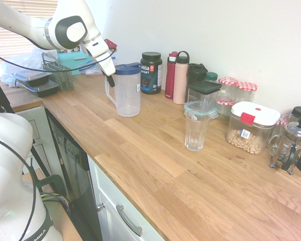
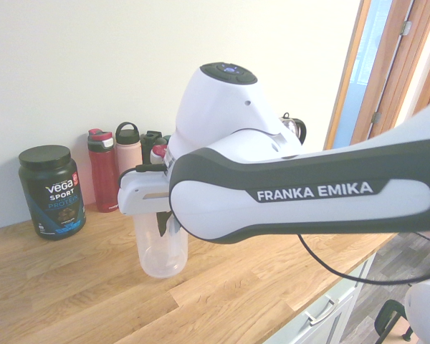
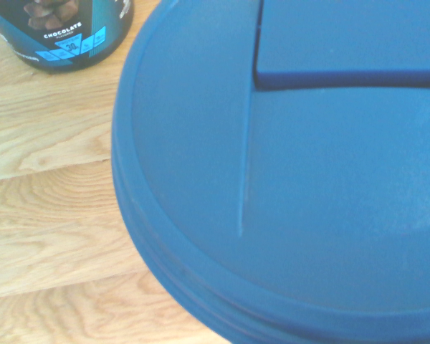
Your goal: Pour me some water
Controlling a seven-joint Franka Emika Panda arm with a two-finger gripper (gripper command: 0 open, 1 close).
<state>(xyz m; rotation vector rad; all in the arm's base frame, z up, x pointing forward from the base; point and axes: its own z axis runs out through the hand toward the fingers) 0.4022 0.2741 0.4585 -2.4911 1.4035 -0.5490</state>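
At the near edge of the wooden table, white drawer fronts run beneath the top. Further in stands a clear ribbed glass, upright and on its own, well apart from the pitcher. Behind it to the left is the translucent pitcher with its blue lid on; the water cannot be made out through its wall in either outside view, and the glass looks empty. The tool hangs just at the pitcher's handle side, pointing steeply down; whether it touches the handle cannot be told. The wrist view is filled by the lid from close above. Along the wall stand a dark protein tub, a red bottle and a pink bottle, then jars with checked lids, a box of nuts and a French press.
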